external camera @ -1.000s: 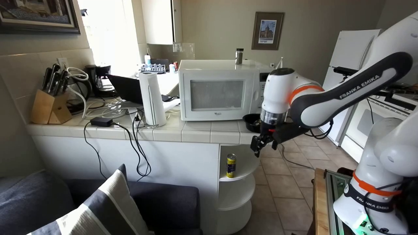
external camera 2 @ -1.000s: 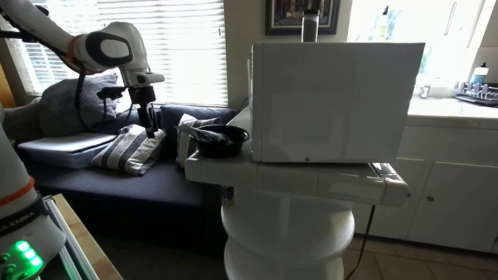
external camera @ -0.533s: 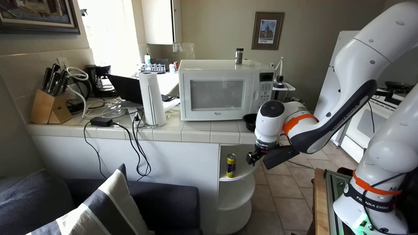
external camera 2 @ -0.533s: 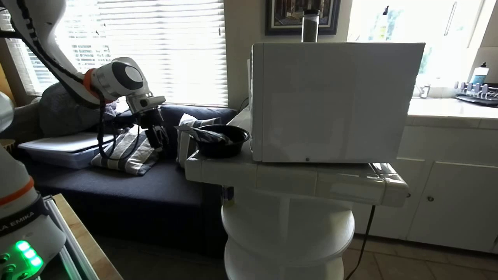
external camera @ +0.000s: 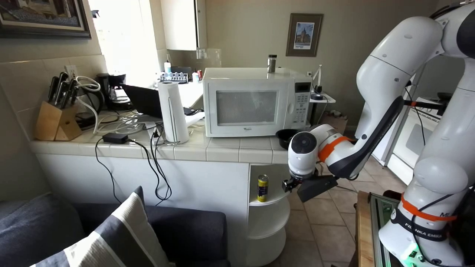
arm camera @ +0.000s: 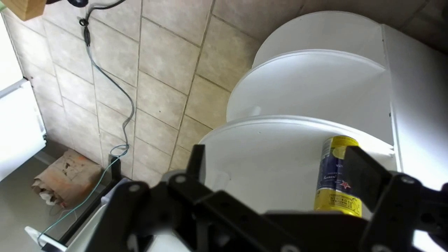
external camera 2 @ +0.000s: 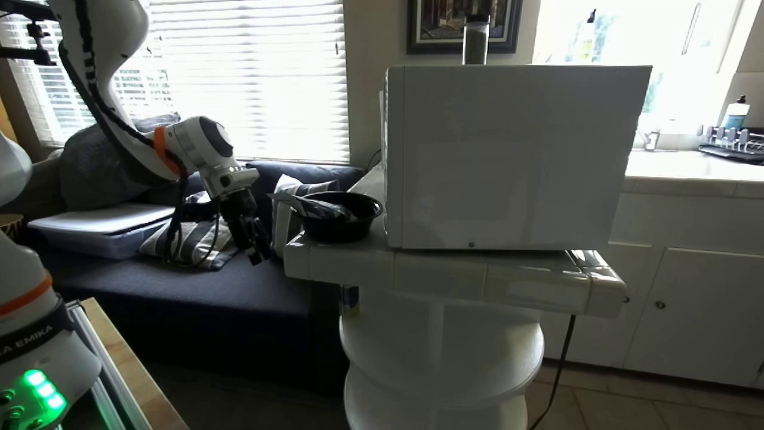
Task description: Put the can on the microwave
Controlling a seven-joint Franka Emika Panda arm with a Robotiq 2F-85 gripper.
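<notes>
Blocky black fingers (arm camera: 197,161) have dipped, wide, empty; seemingly approaching: next, straddle the slim yellow-blue metal can (external camera: 262,188) at nine o'clock in an exterior view

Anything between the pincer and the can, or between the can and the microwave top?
Nothing visible blocks the pincer from the can. Above the can's shelf, the countertop likely obstructs a straight lift; a shaker stands on the microwave.

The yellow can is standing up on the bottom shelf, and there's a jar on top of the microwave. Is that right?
Not quite: the can stands on the top shelf, not the bottom one, as an exterior view shows. The jar is on top of the microwave, just as you said.
</notes>
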